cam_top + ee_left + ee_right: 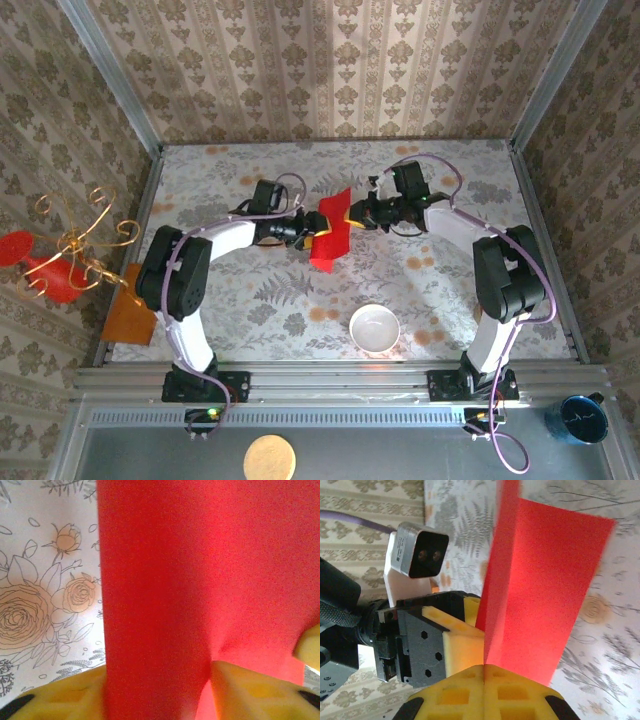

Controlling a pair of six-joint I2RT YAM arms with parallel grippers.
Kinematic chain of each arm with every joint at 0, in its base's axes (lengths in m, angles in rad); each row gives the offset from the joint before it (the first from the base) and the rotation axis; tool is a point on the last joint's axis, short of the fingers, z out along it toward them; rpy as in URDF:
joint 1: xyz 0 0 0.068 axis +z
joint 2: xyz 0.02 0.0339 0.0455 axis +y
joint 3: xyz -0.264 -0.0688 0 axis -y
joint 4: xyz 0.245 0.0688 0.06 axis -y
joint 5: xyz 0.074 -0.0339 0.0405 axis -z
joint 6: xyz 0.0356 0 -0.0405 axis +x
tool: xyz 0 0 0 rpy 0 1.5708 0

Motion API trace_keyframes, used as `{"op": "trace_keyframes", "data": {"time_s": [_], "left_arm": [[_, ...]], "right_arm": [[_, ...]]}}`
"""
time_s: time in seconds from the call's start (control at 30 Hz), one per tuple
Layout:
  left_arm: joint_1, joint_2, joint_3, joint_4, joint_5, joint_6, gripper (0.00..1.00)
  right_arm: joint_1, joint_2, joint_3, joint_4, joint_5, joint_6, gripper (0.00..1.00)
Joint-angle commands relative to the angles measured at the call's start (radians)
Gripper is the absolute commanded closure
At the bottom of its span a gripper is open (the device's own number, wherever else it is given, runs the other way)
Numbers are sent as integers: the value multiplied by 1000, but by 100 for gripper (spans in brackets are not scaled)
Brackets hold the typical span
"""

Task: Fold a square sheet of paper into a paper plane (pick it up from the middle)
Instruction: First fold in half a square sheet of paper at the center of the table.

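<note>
Right fingers pinch red paper; white bowl well apart.

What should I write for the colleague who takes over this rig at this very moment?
Right gripper: shut on the square sheet of paper, pinching it at one edge.
Left gripper: open, with a finger on either side of the sheet and no grip apparent.
Sheet: upright over the middle of the table, between both grippers, bent into two panels along a crease.
Done: sheet picked up, one fold begun.
Left: the remaining folds; it has no pointed plane shape yet.
</note>
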Motion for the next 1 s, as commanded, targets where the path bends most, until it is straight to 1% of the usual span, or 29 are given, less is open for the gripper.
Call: {"op": "trace_keyframes", "data": {"time_s": [0.0,0.1,0.3,0.43,0.6,0.7,0.77,0.87,0.97], "left_arm": [[5,6,34,15,-20,-3,43],[8,2,28,-17,-47,25,34],[54,-44,-44,-61,-136,63,21],[73,-70,-73,-90,-168,87,18],[68,-93,-68,-144,-226,123,15],[59,-95,-56,-181,-253,136,13],[48,-95,-52,-193,-270,139,8],[27,-89,-41,-207,-277,148,8],[5,-75,-17,-243,-297,176,11]], "right_arm": [[-19,-14,12,-101,52,-37,93],[-19,0,17,-110,55,-43,93],[2,60,7,-43,58,0,93],[29,118,15,22,57,43,93],[49,168,14,101,64,94,93],[55,188,12,115,79,105,93],[59,199,7,111,93,103,92],[65,200,-24,124,114,117,92],[72,205,-59,168,116,152,92]]}}
